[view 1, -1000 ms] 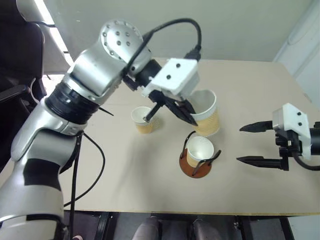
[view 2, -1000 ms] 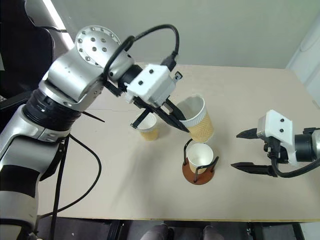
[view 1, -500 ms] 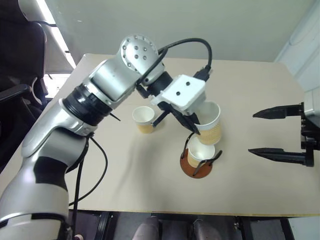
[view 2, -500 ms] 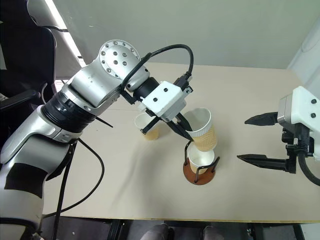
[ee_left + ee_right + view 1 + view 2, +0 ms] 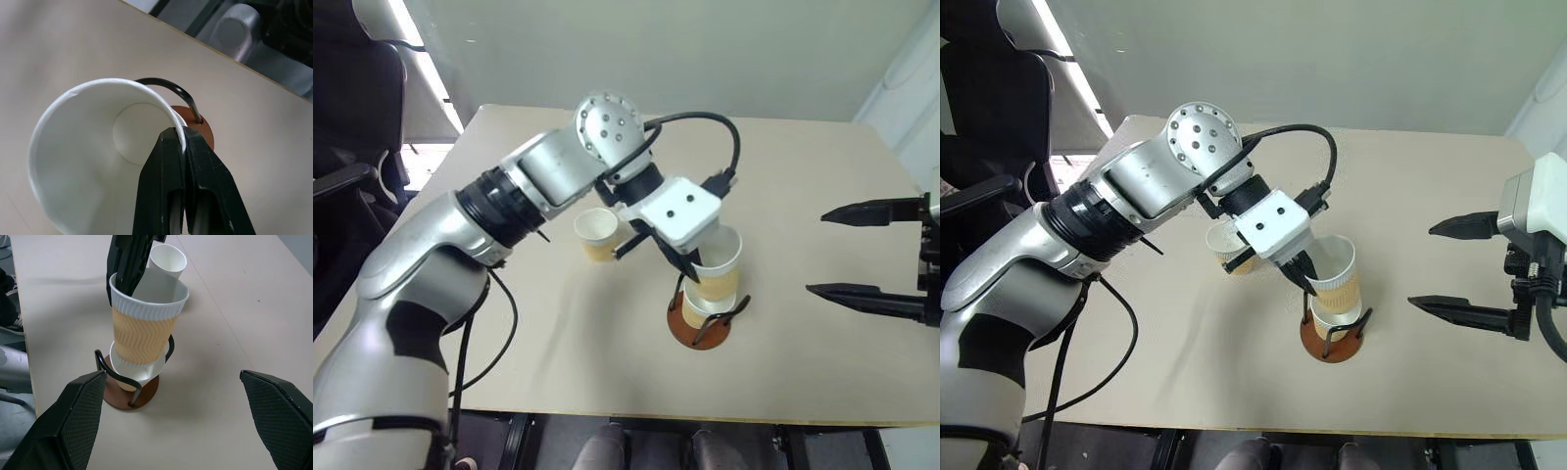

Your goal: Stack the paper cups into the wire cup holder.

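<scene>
paper cup (image 5: pixel 716 266) lowered into holder (image 5: pixel 700 325) (hand (image 5: pixel 690 269) clamped)

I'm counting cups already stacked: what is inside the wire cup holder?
One paper cup sits in the wire cup holder. A second cup, pinched at its rim by the left gripper, is partly nested in it. The lower cup's inside is covered.

left gripper (image 5: pixel 688 277): jaws clamped, angled down | right gripper (image 5: pixel 871 253): jaws wide apart, level

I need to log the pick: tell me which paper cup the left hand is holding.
The cup pinched by its rim in the left hand, partly nested in the cup seated in the wire cup holder; the third cup stands alone on the table.
</scene>
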You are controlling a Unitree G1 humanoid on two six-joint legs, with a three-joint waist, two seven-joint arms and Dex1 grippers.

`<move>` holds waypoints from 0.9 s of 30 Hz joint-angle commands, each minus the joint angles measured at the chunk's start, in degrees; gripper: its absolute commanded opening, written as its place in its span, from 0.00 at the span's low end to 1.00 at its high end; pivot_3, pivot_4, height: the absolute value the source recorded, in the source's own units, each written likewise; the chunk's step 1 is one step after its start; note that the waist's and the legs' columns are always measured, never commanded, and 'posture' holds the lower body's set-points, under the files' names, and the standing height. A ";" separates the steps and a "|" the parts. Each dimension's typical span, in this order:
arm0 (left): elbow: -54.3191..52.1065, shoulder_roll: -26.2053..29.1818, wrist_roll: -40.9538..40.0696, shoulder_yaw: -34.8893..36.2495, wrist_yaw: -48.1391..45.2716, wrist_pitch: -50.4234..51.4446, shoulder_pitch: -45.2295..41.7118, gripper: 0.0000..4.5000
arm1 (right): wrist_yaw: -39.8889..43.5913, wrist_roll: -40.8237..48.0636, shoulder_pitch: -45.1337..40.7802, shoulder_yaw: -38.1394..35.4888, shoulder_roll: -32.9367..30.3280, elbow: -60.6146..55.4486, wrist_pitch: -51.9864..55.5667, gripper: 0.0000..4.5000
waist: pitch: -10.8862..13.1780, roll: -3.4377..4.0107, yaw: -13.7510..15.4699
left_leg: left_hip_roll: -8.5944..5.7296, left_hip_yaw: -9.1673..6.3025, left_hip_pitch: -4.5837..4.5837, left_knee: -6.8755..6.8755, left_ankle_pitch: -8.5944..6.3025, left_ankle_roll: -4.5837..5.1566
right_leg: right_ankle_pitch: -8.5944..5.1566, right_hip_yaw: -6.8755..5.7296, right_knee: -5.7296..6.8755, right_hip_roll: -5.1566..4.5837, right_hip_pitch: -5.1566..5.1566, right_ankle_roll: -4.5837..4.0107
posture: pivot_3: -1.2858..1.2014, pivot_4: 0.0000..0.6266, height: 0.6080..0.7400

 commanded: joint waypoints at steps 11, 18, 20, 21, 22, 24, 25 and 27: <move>2.56 -2.14 2.52 -1.33 -2.11 -5.78 -1.86 0.01 | -1.23 0.85 0.46 -3.73 -0.46 -1.00 0.23 1.00 | 0.00 0.00 0.09 | 0.00 0.03 -0.01 0.04 -0.02 0.04 | -0.01 0.00 0.01 0.00 0.00 0.02 | 0.52 0.24 1.00; 5.04 -4.22 4.73 -0.53 -2.11 -7.52 -1.76 0.22 | -1.42 0.49 1.19 -3.68 -0.43 -1.06 0.06 1.00 | 0.00 0.00 0.13 | 0.00 0.05 -0.03 0.06 -0.03 0.05 | -0.01 0.00 0.03 0.00 -0.01 0.03 | 0.52 0.24 1.00; 4.96 -4.43 4.60 -0.29 -2.11 -7.50 -1.66 0.38 | -1.44 0.36 1.42 -3.69 -0.41 -1.05 -0.05 1.00 | 0.00 0.00 0.15 | 0.00 0.05 -0.04 0.06 -0.03 0.05 | -0.01 0.00 0.03 0.00 -0.01 0.04 | 0.52 0.24 1.00; 4.89 -4.50 4.54 -0.16 -2.11 -7.45 -1.57 0.46 | -1.45 0.34 1.45 -3.60 -0.43 -1.01 -0.15 1.00 | 0.00 0.00 0.15 | 0.00 0.05 -0.04 0.06 -0.03 0.05 | -0.01 0.00 0.03 0.00 -0.01 0.04 | 0.52 0.24 1.00; 4.86 -4.48 4.50 -0.14 -2.11 -7.40 -1.52 0.54 | -1.46 0.20 1.50 -3.44 -0.46 -0.95 -0.31 1.00 | 0.00 0.00 0.15 | 0.00 0.06 -0.04 0.06 -0.03 0.05 | -0.01 0.00 0.03 0.00 -0.01 0.04 | 0.52 0.24 1.00; 4.93 -4.53 4.55 0.10 -2.11 -7.19 -1.38 0.71 | -1.42 -0.30 1.70 -3.14 -0.48 -0.78 -0.76 1.00 | 0.00 0.00 0.16 | 0.00 0.06 -0.04 0.06 -0.03 0.05 | -0.01 0.00 0.03 0.00 -0.01 0.04 | 0.52 0.24 1.00; 5.24 -4.63 4.76 0.38 -2.11 -7.16 -1.33 0.78 | -1.38 -0.52 1.83 -3.02 -0.45 -0.71 -0.96 1.00 | 0.00 0.00 0.16 | 0.00 0.06 -0.04 0.07 -0.03 0.05 | -0.01 0.00 0.03 0.00 -0.01 0.04 | 0.52 0.24 1.00; 6.25 -5.14 5.59 1.45 -2.11 -7.51 -1.17 0.94 | -1.40 -0.63 1.89 -2.74 -0.47 -0.56 -1.31 1.00 | 0.00 0.00 0.18 | 0.00 0.06 -0.04 0.07 -0.03 0.05 | -0.01 0.00 0.03 0.00 -0.01 0.04 | 0.52 0.24 1.00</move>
